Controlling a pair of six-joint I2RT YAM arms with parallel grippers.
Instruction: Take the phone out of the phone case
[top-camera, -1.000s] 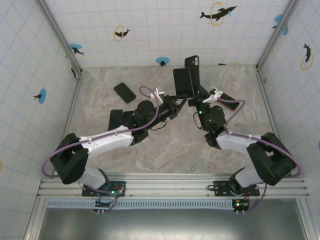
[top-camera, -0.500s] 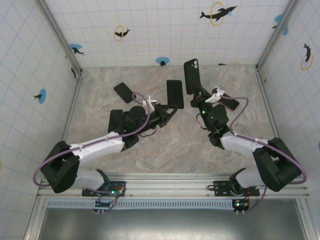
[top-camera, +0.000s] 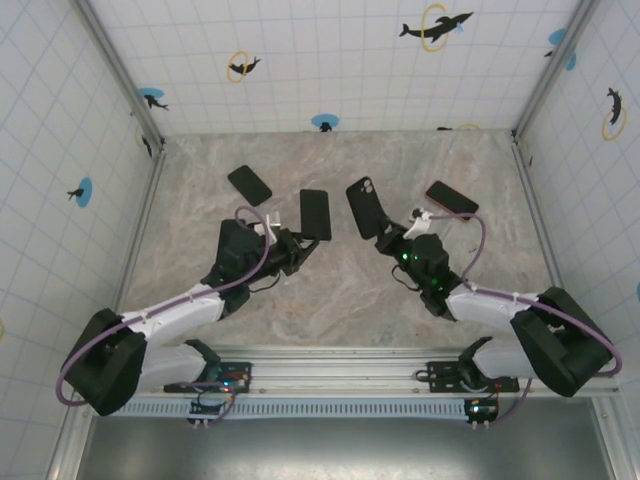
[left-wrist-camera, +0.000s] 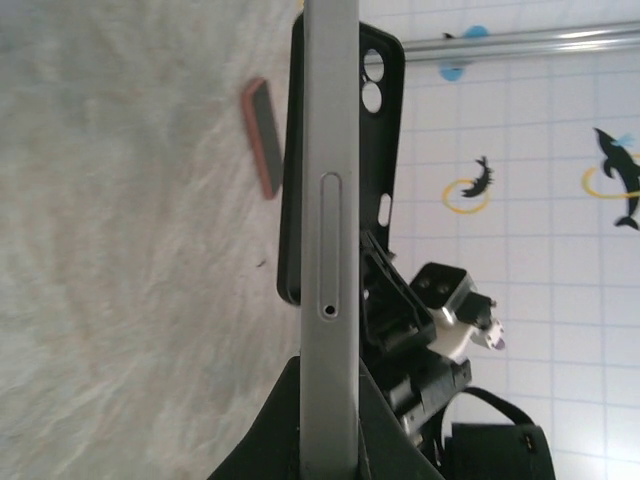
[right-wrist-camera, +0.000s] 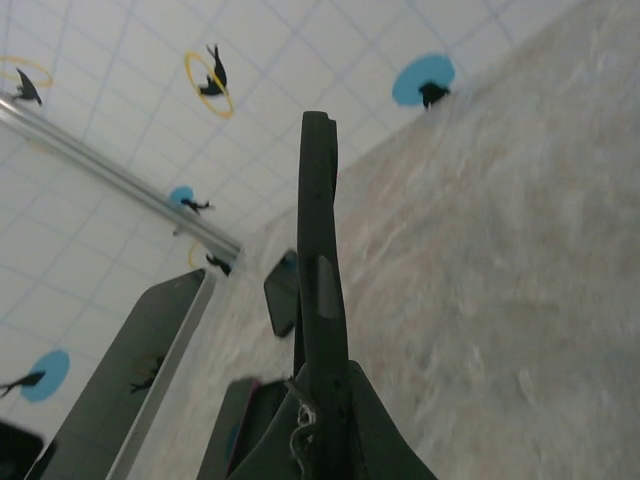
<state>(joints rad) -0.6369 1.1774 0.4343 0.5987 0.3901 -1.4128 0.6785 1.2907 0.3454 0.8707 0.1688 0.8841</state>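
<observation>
Black, with two round camera holes, the single phone case stands pinched in the right hand. Just left of it, the bare silver-edged phone is clamped in the left hand. More lie on the counter: black phones further left and a red-edged phone right of the case.

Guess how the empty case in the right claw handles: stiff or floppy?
Probably light and a bit flexible: the case is a thin shell, seen edge-on. It stands straight from the right claw, pinched at one end, so likely not limp. Its dull black surface suggests fair grip.
</observation>
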